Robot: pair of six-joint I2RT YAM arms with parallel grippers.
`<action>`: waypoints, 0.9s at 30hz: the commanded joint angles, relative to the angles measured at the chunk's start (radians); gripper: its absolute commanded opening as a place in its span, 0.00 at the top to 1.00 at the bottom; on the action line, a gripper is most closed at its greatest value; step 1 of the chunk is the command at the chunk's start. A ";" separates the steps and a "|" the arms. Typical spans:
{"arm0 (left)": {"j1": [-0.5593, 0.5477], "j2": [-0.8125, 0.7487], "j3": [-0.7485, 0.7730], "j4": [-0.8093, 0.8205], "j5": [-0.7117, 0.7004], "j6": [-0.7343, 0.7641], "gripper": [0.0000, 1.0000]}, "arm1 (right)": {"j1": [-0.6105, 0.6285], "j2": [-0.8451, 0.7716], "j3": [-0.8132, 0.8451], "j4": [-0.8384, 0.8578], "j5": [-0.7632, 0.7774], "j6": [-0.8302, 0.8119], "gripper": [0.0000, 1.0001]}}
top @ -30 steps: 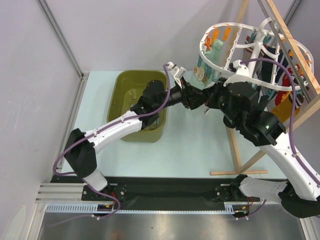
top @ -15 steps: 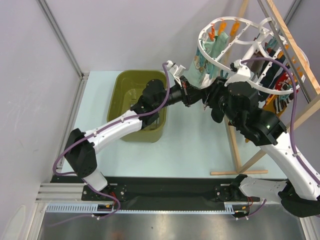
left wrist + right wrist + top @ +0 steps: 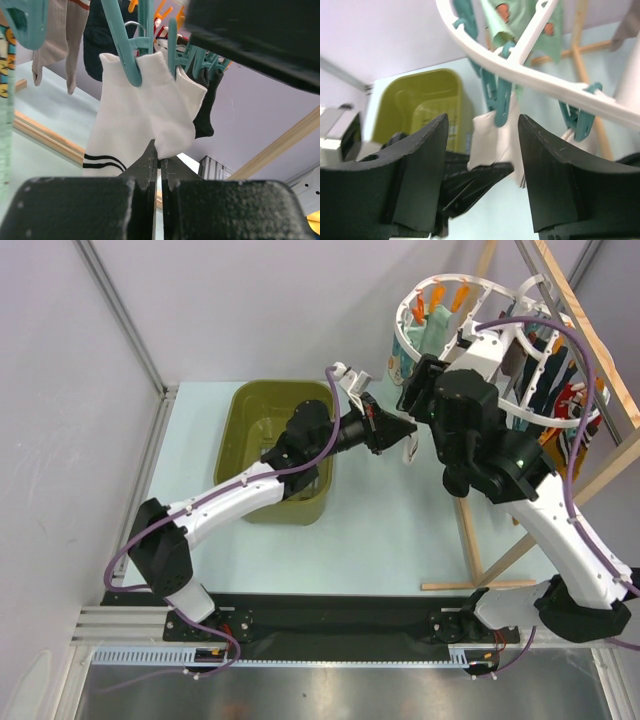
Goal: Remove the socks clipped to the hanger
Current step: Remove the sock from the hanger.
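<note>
Left gripper [image 3: 159, 161] is closed, its matte black fingers apparently nipping the soft white sock [image 3: 145, 110] by its lower corner. Right gripper [image 3: 482, 131] gapes empty beside a teal peg [image 3: 501, 100] under the smooth curved plastic hanger [image 3: 545, 84].

On pale flat table [image 3: 400, 530], olive-green plastic tub [image 3: 240, 430] left of centre, light wooden rack [image 3: 467, 520] at right, white plastic ring hanger [image 3: 400, 335] high against it, white fabric sock [image 3: 145, 115] pegged under ring, left gripper [image 3: 159, 156] tips at sock's lower edge.
</note>
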 commanded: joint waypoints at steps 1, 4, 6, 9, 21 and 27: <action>-0.011 -0.046 0.013 0.020 -0.023 0.020 0.98 | 0.007 0.032 0.049 0.004 0.153 -0.064 0.36; -0.017 -0.046 0.016 0.014 -0.031 0.028 0.98 | 0.007 0.046 0.046 0.022 0.162 -0.076 0.34; -0.023 -0.045 0.024 0.006 -0.035 0.037 0.98 | 0.005 0.052 0.046 0.027 0.176 -0.079 0.33; -0.035 -0.045 0.033 -0.011 -0.060 0.058 0.99 | 0.004 0.066 0.048 0.033 0.217 -0.078 0.31; -0.077 -0.078 -0.001 -0.011 -0.161 0.109 1.00 | -0.022 0.129 0.105 -0.036 0.263 -0.003 0.34; -0.080 -0.083 -0.004 -0.005 -0.166 0.109 1.00 | -0.035 0.144 0.103 -0.018 0.273 -0.015 0.37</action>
